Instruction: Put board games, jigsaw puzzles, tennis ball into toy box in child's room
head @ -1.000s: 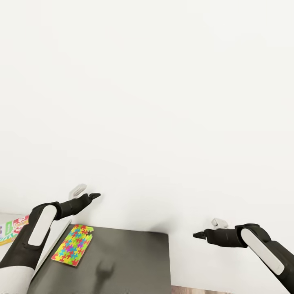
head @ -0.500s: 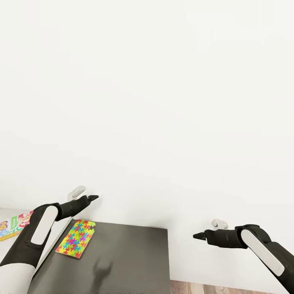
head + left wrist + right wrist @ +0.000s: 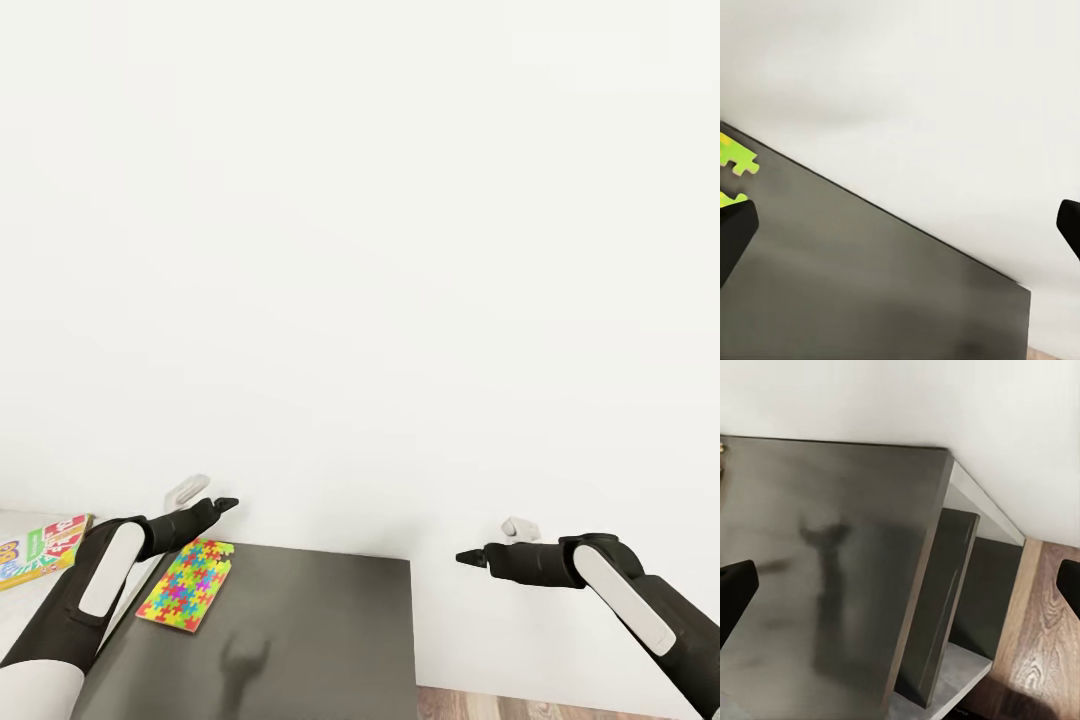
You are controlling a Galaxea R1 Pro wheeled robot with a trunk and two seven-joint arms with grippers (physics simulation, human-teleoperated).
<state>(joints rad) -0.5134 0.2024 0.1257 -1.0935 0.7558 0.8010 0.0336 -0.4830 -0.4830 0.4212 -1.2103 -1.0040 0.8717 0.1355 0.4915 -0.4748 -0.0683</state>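
One jigsaw puzzle point(image 3: 187, 585), a thin rectangle of bright interlocking pieces, lies flat on the far left part of the dark-grey table top point(image 3: 320, 630); its yellow-green corner point(image 3: 733, 156) also shows in the left wrist view. A colourful board game box point(image 3: 40, 548) lies on the light-grey top at the left edge, partly cut off. My left gripper point(image 3: 225, 503) hovers open above the puzzle's far end, near the wall. My right gripper point(image 3: 465, 557) hangs open beyond the table's right edge. Both sets of fingers hold nothing. The toy box and tennis ball are out of view.
A bare white wall point(image 3: 360, 250) stands right behind the table. In the right wrist view the dark top point(image 3: 832, 570) ends at a side panel point(image 3: 937, 607) with a low shelf below it. Wood plank floor point(image 3: 1042, 645) lies to the right.
The view shifted slightly at first, then held. My left gripper has dropped a little toward the puzzle. My right gripper has moved left and slightly up. Puzzle and game box lie still.
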